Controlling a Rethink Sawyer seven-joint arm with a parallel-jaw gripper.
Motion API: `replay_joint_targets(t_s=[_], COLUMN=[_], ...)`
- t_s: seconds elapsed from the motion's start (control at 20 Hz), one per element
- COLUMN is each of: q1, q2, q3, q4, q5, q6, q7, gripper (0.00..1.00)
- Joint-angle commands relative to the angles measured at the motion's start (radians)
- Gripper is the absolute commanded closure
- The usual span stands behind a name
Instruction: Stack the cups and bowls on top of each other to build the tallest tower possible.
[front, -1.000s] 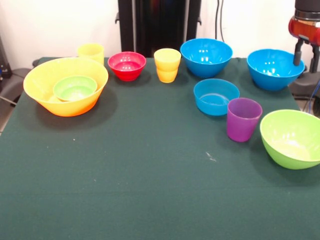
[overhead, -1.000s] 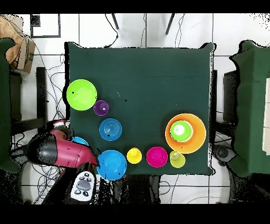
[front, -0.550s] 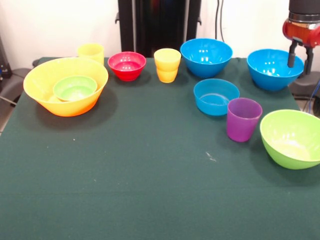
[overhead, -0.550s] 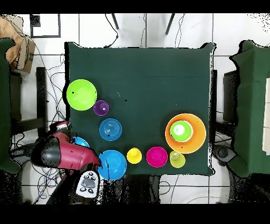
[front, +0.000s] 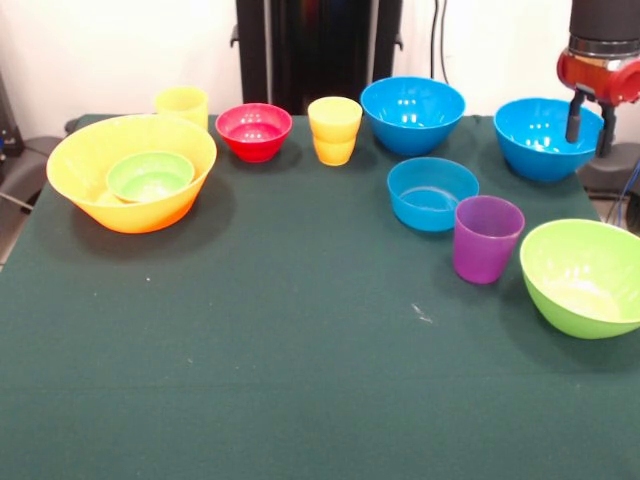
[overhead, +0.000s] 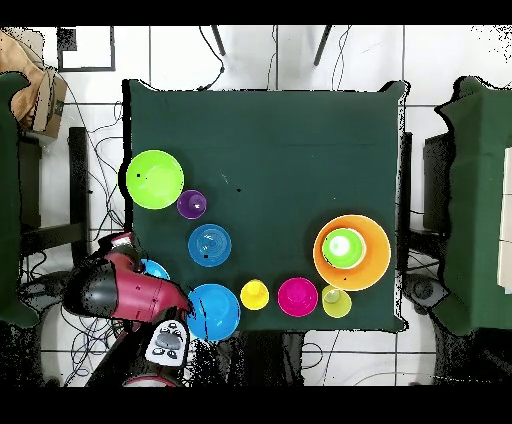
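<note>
Took the huge orange-yellow glossy plastic bowl (front: 75, 150) as the landmark, at one side of the dark green cloth-covered table (front: 300, 350). Nested inside it, touching its floor: the small green plastic bowl (front: 150, 175), the only start of a tower. Just behind it, near the table's edge: a pale yellow tapered plastic cup (front: 182, 103). In the front view, ranged to the right of it along that same edge: the small red plastic bowl (front: 253, 130), then a deeper yellow tapered cup (front: 334, 130), then a large blue round plastic bowl (front: 412, 115), then, farthest from it, a second large blue bowl (front: 540, 140). Also well to the right of it, but nearer the camera: the shallow blue bowl (front: 432, 193), the translucent purple tapered cup (front: 487, 238) just beside that, and the large lime green bowl (front: 585, 275) farthest across. Hung at the second large blue bowl, the red and black arm's gripper (front: 589, 125), fingers spread apart and holding nothing, one dark finger over the bowl's hollow, the other beyond its rim.
</note>
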Motion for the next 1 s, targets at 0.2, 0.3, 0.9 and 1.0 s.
replay_joint_targets(t_s=[0.2, 0.3, 0.9, 1.0], q1=[0.040, 0.050, 0.074, 0.081], q2=[0.066, 0.069, 0.143, 0.155], q3=[0.045, 0.032, 0.004, -0.006], q4=[-0.030, -0.041, -0.104, -0.117], q5=[0.023, 0.033, 0.048, 0.053], q6=[-0.014, 0.000, -0.013, -0.008], q7=[0.158, 0.154, 0.148, 0.145], gripper=[0.00, 0.00, 0.00, 0.00])
